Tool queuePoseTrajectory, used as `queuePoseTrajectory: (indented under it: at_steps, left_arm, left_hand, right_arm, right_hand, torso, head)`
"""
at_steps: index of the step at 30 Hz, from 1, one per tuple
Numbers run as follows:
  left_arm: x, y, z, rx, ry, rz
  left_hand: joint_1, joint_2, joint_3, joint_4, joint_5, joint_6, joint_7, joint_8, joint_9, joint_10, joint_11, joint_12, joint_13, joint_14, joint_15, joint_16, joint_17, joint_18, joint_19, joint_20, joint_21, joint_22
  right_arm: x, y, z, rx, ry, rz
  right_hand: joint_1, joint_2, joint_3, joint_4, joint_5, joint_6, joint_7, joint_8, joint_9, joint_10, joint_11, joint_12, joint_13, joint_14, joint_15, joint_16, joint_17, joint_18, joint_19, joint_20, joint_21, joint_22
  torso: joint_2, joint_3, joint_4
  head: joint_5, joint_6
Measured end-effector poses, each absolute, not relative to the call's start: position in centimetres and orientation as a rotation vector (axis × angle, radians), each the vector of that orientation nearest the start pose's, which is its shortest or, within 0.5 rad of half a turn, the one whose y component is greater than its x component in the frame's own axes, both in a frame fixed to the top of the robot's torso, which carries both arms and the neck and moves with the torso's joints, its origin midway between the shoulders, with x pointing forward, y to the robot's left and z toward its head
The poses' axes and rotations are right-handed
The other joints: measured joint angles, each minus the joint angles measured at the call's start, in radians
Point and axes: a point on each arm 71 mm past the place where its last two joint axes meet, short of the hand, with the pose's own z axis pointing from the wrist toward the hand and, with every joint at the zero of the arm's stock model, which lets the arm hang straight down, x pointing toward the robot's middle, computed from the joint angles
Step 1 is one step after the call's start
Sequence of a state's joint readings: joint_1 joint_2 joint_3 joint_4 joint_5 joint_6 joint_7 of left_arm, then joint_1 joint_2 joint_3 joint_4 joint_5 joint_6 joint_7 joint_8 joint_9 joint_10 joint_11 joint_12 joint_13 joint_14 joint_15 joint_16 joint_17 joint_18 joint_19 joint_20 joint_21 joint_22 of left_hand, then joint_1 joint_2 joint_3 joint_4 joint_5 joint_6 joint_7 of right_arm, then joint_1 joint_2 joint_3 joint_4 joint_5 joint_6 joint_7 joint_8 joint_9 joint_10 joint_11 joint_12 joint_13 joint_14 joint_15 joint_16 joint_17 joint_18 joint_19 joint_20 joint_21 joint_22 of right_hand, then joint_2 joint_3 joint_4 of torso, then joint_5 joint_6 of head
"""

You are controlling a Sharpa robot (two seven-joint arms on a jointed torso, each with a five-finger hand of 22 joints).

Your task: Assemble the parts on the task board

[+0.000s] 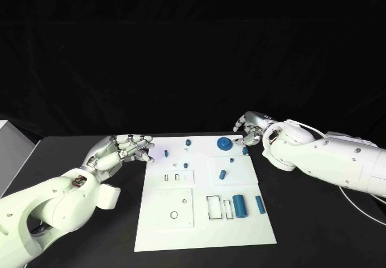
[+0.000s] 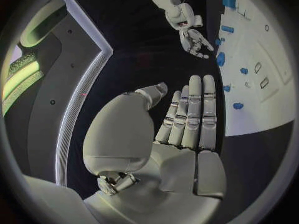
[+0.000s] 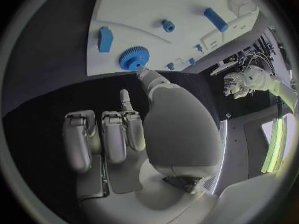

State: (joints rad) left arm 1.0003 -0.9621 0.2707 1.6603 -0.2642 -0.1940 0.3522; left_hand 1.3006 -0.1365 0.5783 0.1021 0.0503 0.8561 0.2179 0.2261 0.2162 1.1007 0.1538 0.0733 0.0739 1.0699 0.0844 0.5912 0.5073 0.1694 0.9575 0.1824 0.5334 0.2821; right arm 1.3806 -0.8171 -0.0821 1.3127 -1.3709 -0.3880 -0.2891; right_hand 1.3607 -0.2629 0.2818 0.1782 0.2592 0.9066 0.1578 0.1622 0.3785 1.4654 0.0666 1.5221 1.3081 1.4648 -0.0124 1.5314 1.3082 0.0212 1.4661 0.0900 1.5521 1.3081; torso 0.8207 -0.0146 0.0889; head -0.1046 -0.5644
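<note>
— How do the hands sit?

— The left silver hand hovers off the far-left corner of the flat white plastic task board, fingers straight and together, thumb apart, holding nothing. The right silver hand hangs past the board's far right corner, fingers curled inward on nothing.

— And the parts?

— A round blue toothed gear stands on the board just beside the right hand's thumb, not touching. A blue cylinder and a slim blue bar lie well apart from both hands, toward the board's near end.
</note>
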Motion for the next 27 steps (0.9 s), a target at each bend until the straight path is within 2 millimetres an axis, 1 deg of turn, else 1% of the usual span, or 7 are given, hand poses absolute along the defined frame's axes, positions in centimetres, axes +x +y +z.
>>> queuePoseTrajectory:
  at_steps: [2,5,7,16,24,27]
  left_arm:
    - [46.5,22.7,-14.1,-0.881,1.388,-1.680]
    - [46.5,22.6,-14.1,-0.879,1.390,-1.682]
    - [46.5,22.6,-14.1,-0.878,1.390,-1.683]
    - [46.5,22.5,-14.1,-0.873,1.394,-1.684]
    - [46.5,22.4,-14.1,-0.870,1.396,-1.685]
    - [46.5,22.4,-14.1,-0.869,1.396,-1.685]
  left_hand:
    - [0.000,0.000,0.000,0.000,0.000,0.000,0.000,0.000,0.000,0.000,0.000,0.000,0.000,0.000,0.000,0.000,0.000,0.000,0.000,0.000,0.000,0.000]
    - [0.000,0.000,0.000,0.000,0.000,0.000,0.000,0.000,0.000,0.000,0.000,0.000,0.000,0.000,0.000,0.000,0.000,0.000,0.000,0.000,0.000,0.001]
    - [0.000,0.000,0.000,0.000,0.000,0.000,0.000,0.000,0.000,0.000,0.000,0.000,0.000,0.000,0.000,0.000,0.000,0.000,0.000,0.000,0.000,0.001]
    - [0.000,0.000,0.000,0.000,0.000,0.000,0.000,0.000,0.000,0.000,0.000,0.000,0.000,0.000,0.000,0.000,0.000,0.000,0.000,0.000,0.000,0.001]
    - [0.000,0.000,0.000,0.000,0.000,0.000,0.000,0.000,0.001,0.000,0.000,0.000,0.000,0.000,0.000,0.000,0.000,0.000,0.000,0.000,0.000,0.001]
    - [0.000,0.000,0.000,0.000,0.000,0.000,0.000,0.000,0.001,0.000,0.000,0.000,0.000,0.000,0.000,0.000,0.000,0.000,0.000,0.000,0.000,0.001]
  right_arm:
    - [55.2,-26.9,-11.7,0.133,1.542,0.333]
    - [55.4,-26.5,-11.8,0.139,1.561,0.339]
    - [55.5,-26.1,-12.0,0.141,1.570,0.344]
    - [56.3,-25.1,-12.3,0.154,1.587,0.351]
    - [56.7,-24.4,-12.9,0.157,1.602,0.352]
    - [56.8,-24.2,-13.2,0.157,1.607,0.347]
  right_hand:
    - [0.005,0.005,-0.006,0.006,0.000,0.000,0.000,0.000,0.001,0.001,0.001,0.019,0.000,0.000,0.000,0.002,0.000,0.000,0.000,0.000,0.007,0.000]
    - [0.005,0.005,-0.010,0.010,0.000,0.000,0.000,0.000,0.001,0.001,0.001,0.033,0.000,0.001,0.001,0.008,0.000,0.000,0.000,0.000,0.011,0.000]
    - [0.005,0.005,-0.014,0.014,0.000,0.000,0.000,0.000,0.001,0.001,0.001,0.038,0.000,0.003,0.003,0.008,0.000,-0.015,0.000,0.000,0.015,0.000]
    - [0.007,0.014,-0.017,0.017,0.000,-0.001,0.000,0.004,0.001,0.001,0.001,0.042,0.000,0.004,0.003,0.012,0.000,-0.015,0.000,0.000,0.015,0.000]
    - [0.007,0.014,-0.019,0.019,0.000,0.000,0.000,0.004,0.001,0.001,0.001,0.045,0.000,0.004,0.003,0.012,0.000,-0.015,0.000,0.000,0.015,0.000]
    - [0.011,0.018,-0.019,0.019,0.000,0.000,0.000,0.004,0.001,0.001,0.001,0.045,0.000,0.004,0.003,0.012,0.000,-0.015,0.000,0.000,0.015,0.000]
  torso:
    - [0.001,0.0006,-0.0005]
    - [0.001,0.0005,-0.0004]
    - [0.002,0.0001,0.0004]
    - [0.001,-0.0027,0.0017]
    - [0.001,-0.0029,0.0005]
    - [0.001,-0.0029,-0.0001]
  head:
    - [-0.001,0.001]
    - [-0.005,0.000]
    - [-0.007,-0.003]
    - [-0.010,-0.009]
    - [-0.008,-0.014]
    - [-0.006,-0.015]
